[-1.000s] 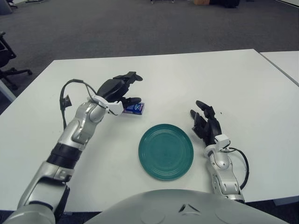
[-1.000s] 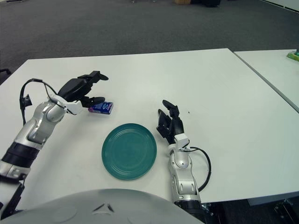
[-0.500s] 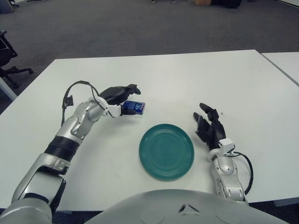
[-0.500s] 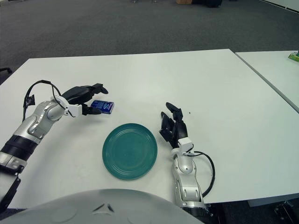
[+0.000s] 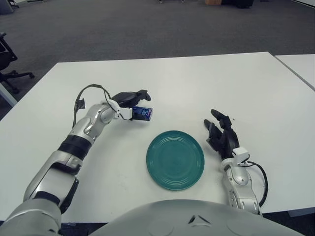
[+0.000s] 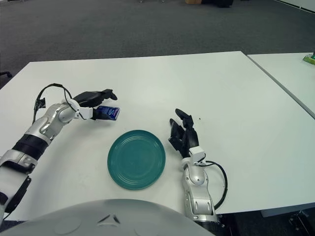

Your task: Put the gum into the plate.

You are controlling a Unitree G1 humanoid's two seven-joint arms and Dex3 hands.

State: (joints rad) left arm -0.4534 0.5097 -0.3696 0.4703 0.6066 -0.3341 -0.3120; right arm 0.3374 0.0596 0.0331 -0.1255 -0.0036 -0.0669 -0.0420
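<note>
The left hand [image 5: 129,101] is around the blue gum [image 5: 142,113] with its fingers still open, the gum still on the counter [image 5: 206,78] where it lay a second ago. The plate [image 5: 175,159] lies toward the robot and to the right. The right hand [image 5: 221,137] rests open beside the plate.

Office or lab space: grey carpet floor [image 5: 123,29], white bench [image 5: 197,78], black swivel-chair base [image 5: 12,73] at left, second white bench [image 6: 290,73] alongside.
</note>
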